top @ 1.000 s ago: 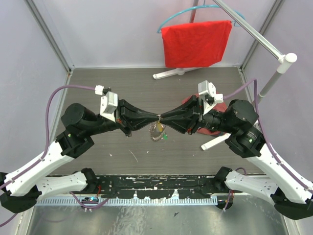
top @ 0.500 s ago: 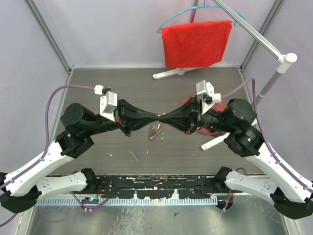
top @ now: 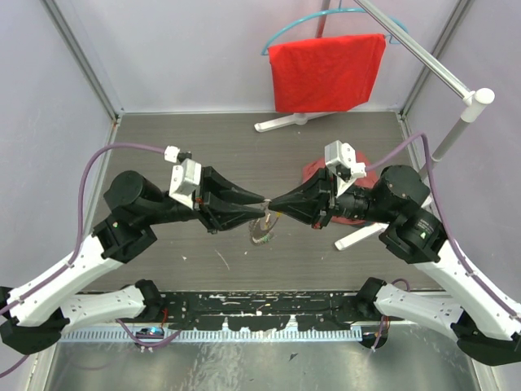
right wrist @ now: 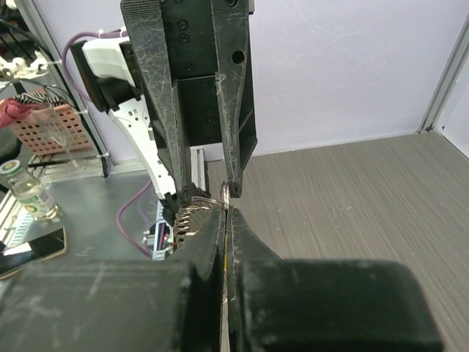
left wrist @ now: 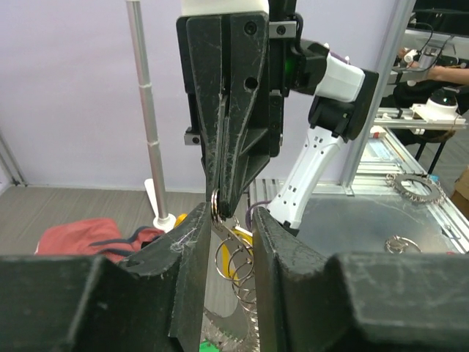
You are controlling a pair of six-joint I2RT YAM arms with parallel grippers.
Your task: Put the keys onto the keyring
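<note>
**Two Arms Meet Over One Keyring**

The right gripper [right wrist: 226,214], fingers pressed together, clamps the top ring of the thin grey metal keyring [left wrist: 236,258]. The ring's coils and yellow curved section dangle below, clear of the grey wood-grain table [top: 163,147]. Tip to tip with it, the left gripper [top: 264,205] stands with its two fingers apart, one on each side of the pinched ring, gripping nothing. Of the keys, only one bright green head [left wrist: 209,346] shows, at the bottom edge of the left wrist view beneath the loop; any others are too small to count. Two red cloths are in view: one draped red cloth [top: 326,73] on a teal hanger [top: 281,32] at the back, and one crumpled red cloth [top: 313,169] on the table behind the right arm.
</note>
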